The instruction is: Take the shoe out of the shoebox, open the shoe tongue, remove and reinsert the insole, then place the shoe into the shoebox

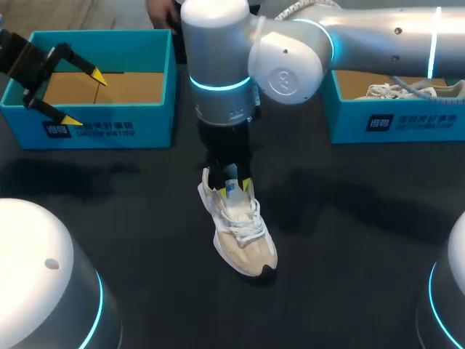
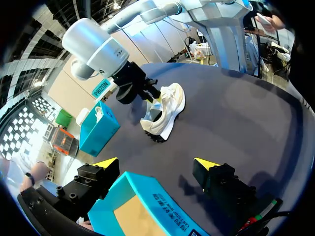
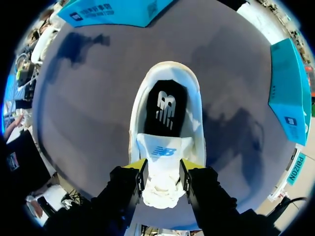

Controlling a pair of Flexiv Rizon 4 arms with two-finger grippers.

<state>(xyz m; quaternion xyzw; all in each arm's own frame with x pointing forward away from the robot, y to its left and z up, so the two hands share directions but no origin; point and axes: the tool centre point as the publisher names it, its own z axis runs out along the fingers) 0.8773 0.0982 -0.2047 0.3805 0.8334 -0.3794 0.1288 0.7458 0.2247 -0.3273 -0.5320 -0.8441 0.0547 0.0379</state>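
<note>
A cream and white shoe [image 1: 243, 236] stands on the dark table in the middle, toe toward the front. My right gripper [image 1: 237, 186] comes down onto its opening and is shut on the white tongue [image 3: 162, 147], one finger on each side. Behind the tongue, the black insole [image 3: 166, 105] lies inside the shoe [image 3: 196, 93]. My left gripper [image 1: 83, 97] hangs open over the left shoebox [image 1: 109, 125], holding nothing. In the left wrist view its gripper [image 2: 156, 163] sits above that box's wall [image 2: 147, 206], with the shoe [image 2: 167, 108] farther off.
A second blue shoebox [image 1: 392, 120] at the back right holds another white shoe [image 1: 404, 91]. My right arm spans the back of the table from the right. Two white rounded robot bases fill the front corners.
</note>
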